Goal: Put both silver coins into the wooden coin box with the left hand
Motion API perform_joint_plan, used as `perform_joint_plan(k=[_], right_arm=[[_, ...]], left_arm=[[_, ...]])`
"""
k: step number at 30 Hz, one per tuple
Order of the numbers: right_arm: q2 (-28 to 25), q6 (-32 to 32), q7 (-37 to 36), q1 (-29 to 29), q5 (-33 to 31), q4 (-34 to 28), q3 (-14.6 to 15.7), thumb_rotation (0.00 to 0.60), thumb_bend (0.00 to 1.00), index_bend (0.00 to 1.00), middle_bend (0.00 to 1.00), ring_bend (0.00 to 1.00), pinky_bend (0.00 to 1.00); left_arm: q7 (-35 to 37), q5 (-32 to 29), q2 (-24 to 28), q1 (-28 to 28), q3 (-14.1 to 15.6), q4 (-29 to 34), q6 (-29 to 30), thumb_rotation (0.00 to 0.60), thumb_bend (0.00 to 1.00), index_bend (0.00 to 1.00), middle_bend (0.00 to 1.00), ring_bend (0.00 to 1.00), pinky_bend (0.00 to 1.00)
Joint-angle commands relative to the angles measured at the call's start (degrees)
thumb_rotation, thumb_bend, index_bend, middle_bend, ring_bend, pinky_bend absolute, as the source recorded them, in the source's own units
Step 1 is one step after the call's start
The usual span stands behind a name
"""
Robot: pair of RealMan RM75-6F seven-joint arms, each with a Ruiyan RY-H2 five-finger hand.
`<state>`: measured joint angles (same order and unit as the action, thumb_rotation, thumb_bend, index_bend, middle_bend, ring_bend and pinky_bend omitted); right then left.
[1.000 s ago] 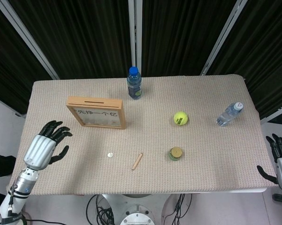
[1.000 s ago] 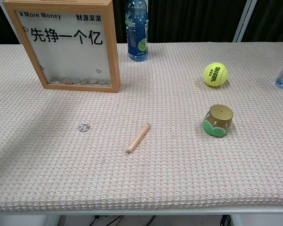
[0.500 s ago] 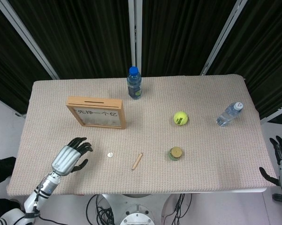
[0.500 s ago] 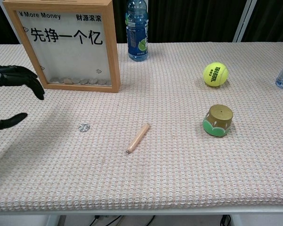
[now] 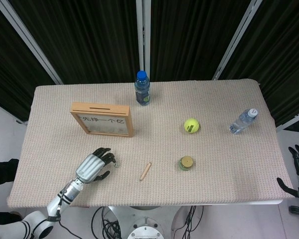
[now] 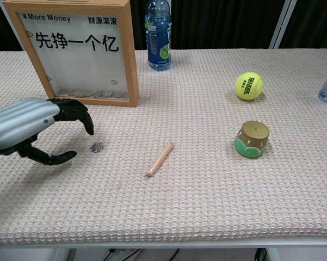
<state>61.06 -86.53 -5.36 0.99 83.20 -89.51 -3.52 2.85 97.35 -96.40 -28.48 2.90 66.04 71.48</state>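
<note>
Beige woven-top table [image 5: 229,164]; black curtains [image 5: 89,35] behind; pale floor.

On the bench [image 5: 229,164] we see the coin [image 6: 97,146] in front of the coin box [image 6: 79,51], our left hand [image 6: 35,130] just left of it, a stick [image 6: 160,159] to its right, then a small pot [image 6: 252,138].

1. The silver coin [image 6: 97,146] lies on open cloth; the left hand [image 6: 35,128] is just beside it, fingers apart.
2. Behind the coin stands the wooden coin box [image 6: 79,51] — it closes that side.
3. Right of the coin lies a wooden stick [image 6: 160,159], near but apart.
4. Far right of the coin — tennis ball [image 6: 248,86] and small pot [image 6: 252,138].
</note>
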Motion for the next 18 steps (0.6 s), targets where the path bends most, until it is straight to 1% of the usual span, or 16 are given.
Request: perform_joint_plan(k=[1,5,13,15,18], right_arm=[[0.09,0.3,-0.33,-0.07,-0.19,0.3,-0.03,0.6,0.18,0.0,0.0,0.0,0.0],[0.13,0.61,-0.9,-0.05,-0.53,0.87,-0.08,0.6,0.18,0.0,0.0,0.0,0.0],[0.41,0.93,-2.13,0.16,-1.05,2.22,-0.12,0.6,0.18,0.0,0.0,0.0,0.0],[0.53,0.99,-2.25,0.16,-1.06,2.43,-0.12,0.6,0.18,0.0,0.0,0.0,0.0],[0.6,1.02,-2.32,0.14,-0.92,2.55,-0.08,0.6,0.18,0.0,0.0,0.0,0.0]], left_arm=[[-0.07,-0.4,-1.13,-0.54,-0.24,-1.07,-0.78,0.6,0.32,0.37,0.28,0.12,0.21],[-0.03,-0.88,-2.19,-0.98,-0.42,-2.39,-1.54,0.6,0.32,0.4,0.28,0.12,0.21],[0.11,-1.57,-3.65,-1.23,-0.42,-4.61,-2.03,0.6,0.32,0.42,0.28,0.12,0.21],[0.33,-1.56,-4.07,-1.18,-0.29,-5.1,-1.88,0.6,0.32,0.41,0.28,0.12,0.21],[0.63,-1.29,-4.58,-1.13,0.12,-6.02,-1.64,0.6,0.33,0.38,0.24,0.11,0.19]])
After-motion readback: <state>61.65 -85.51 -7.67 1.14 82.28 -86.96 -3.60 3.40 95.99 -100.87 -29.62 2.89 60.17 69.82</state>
